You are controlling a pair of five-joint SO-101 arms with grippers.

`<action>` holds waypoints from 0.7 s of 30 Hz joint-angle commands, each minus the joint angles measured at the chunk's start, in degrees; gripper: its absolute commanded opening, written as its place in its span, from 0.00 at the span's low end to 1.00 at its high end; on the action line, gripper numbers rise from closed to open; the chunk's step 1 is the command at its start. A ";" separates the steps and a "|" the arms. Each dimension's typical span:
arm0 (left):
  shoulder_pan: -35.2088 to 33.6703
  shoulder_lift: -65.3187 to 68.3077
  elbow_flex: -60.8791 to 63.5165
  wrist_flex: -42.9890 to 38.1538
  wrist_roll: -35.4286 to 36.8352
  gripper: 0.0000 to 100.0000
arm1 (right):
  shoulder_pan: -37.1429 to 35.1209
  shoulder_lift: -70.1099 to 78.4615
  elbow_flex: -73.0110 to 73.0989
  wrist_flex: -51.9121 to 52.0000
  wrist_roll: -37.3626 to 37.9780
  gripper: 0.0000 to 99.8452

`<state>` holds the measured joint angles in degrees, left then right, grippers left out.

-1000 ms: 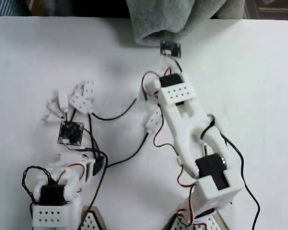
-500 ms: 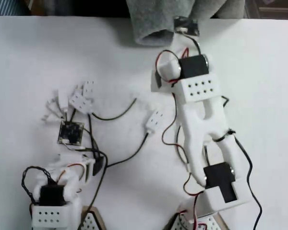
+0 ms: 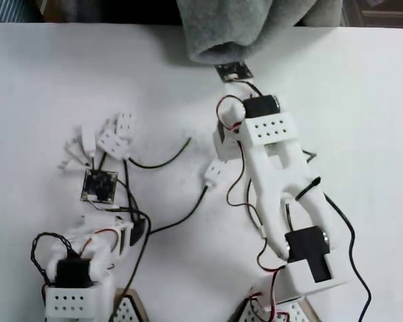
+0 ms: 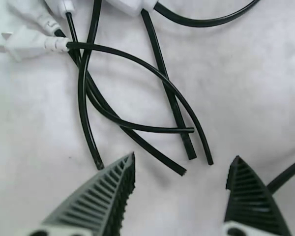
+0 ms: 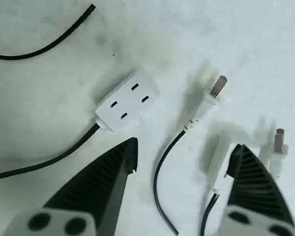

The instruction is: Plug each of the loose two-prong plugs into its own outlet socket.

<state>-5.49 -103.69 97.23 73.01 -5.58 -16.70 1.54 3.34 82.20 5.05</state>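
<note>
A white outlet socket [image 5: 127, 101] on a black cord lies just ahead of my right gripper [image 5: 184, 147], which hangs open above the table. Beside it lie a white two-prong plug [image 5: 206, 101] and a second plug [image 5: 274, 147], partly behind one finger. From above, this socket [image 3: 216, 171] sits by the right arm's wrist [image 3: 265, 127]. Two more sockets [image 3: 117, 134] and loose plugs [image 3: 80, 144] cluster at the left. My left gripper [image 4: 183, 160] is open over black cords [image 4: 137, 128], with a white plug [image 4: 27, 43] farther off.
A grey cloth [image 3: 242, 27] hangs over the table's far edge, just beyond the right arm. Black cords [image 3: 158, 163] run from the left cluster toward the middle. The small dark board [image 3: 99, 184] above them is the left arm's wrist camera. The left arm's base [image 3: 70, 295] sits at the near left.
The right arm shifted slightly toward the far edge, then came back near the middle socket. The socket has not moved. The left arm has not moved.
</note>
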 commanded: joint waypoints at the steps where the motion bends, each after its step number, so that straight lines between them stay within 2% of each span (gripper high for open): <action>1: -0.13 -0.22 -0.18 0.44 0.18 0.30 | 2.33 -2.59 0.62 0.66 14.86 0.29; 3: -0.13 -0.22 -0.18 0.44 0.18 0.30 | 3.91 -2.68 1.93 0.84 17.05 0.29; 6: -0.13 -0.22 -0.18 0.44 0.18 0.30 | 5.49 -3.03 5.10 -3.38 13.80 0.29; 13: -0.13 -0.22 -0.18 0.44 0.18 0.30 | 10.86 -3.21 15.38 -20.97 -1.23 0.29; 17: -0.13 -0.22 -0.18 0.44 0.18 0.30 | 12.44 -3.38 22.51 -31.78 -5.19 0.29; 21: -0.13 -0.22 -0.18 0.44 0.18 0.30 | 13.67 -7.52 27.78 -37.14 -8.00 0.29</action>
<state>-5.49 -103.69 97.23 73.01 -5.58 -4.57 0.31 27.87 50.37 -0.13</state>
